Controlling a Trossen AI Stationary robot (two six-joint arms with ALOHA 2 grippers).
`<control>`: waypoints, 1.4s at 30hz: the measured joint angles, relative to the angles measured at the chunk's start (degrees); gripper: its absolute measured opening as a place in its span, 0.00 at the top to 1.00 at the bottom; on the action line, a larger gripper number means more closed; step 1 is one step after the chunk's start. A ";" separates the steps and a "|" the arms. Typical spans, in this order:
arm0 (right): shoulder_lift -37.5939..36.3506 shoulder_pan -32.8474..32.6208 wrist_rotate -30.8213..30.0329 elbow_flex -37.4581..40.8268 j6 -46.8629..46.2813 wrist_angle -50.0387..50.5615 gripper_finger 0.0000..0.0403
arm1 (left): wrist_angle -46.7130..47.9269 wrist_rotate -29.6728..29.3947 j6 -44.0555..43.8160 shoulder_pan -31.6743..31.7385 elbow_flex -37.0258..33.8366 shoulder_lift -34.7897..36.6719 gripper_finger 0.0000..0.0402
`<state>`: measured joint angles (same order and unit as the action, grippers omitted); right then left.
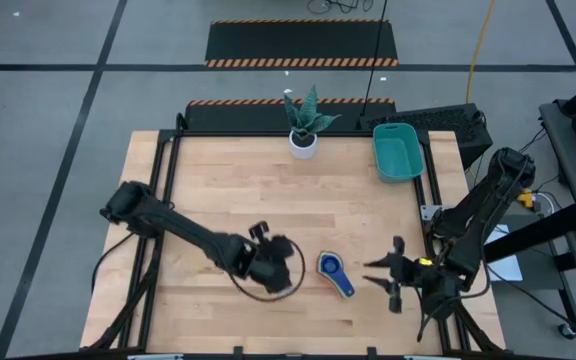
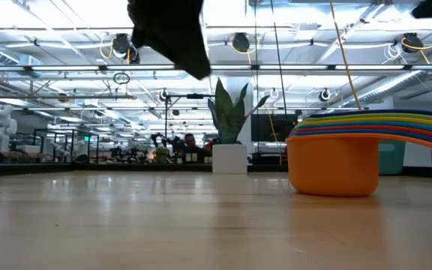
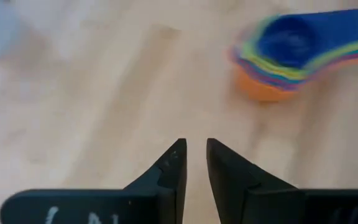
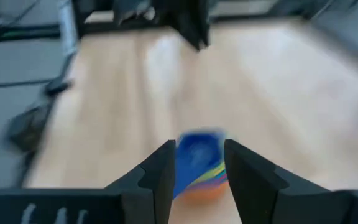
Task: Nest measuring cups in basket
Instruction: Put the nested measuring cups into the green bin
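Lying mid-table, measuring cups (image 1: 335, 274) sit well apart from basket (image 1: 397, 152).

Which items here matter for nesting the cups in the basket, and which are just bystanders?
Job items:
- stacked measuring cups, blue on top, orange at the bottom
- teal basket
- right gripper
- left gripper

Bystanders:
- potted plant
- keyboard

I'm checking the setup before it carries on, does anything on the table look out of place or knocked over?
Nothing stands out. The measuring cups sit nested in one upright stack on the table, between the left gripper and the right gripper. The basket and the potted plant stand upright at the far edge.
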<state>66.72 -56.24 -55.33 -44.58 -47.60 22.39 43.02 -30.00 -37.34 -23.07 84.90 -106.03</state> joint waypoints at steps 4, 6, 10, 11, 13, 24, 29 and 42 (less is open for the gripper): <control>-2.83 3.10 -11.17 0.00 12.67 1.20 0.62 | 10.36 -3.68 3.27 2.77 0.00 5.70 0.83; -5.48 5.57 -13.01 0.00 16.95 1.64 0.59 | 14.47 -4.92 5.68 4.28 0.00 9.17 0.83; -11.17 10.16 -13.50 0.00 17.27 1.95 0.51 | 14.82 -9.57 9.93 7.80 0.00 15.91 0.83; -12.41 10.90 -12.89 0.00 15.83 1.87 0.50 | 14.45 -10.36 10.46 8.58 0.00 17.35 0.83; -14.44 11.68 -10.15 0.00 13.07 1.62 0.47 | 13.67 -10.68 11.33 10.06 0.07 19.99 0.83; -17.60 10.78 -1.69 -4.79 -1.88 -3.09 0.39 | 9.80 -1.31 8.41 11.09 0.00 24.69 0.83; -16.11 10.81 2.85 -12.64 -6.02 -0.56 0.39 | 9.40 6.16 1.08 10.24 0.00 24.73 0.83; 1.81 10.85 19.27 -38.68 -32.92 35.83 0.39 | 9.40 9.56 4.20 9.55 0.00 24.75 0.83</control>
<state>68.52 -45.39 -36.06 -83.26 -80.52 58.22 52.42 -20.44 -33.14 -13.52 84.90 -81.28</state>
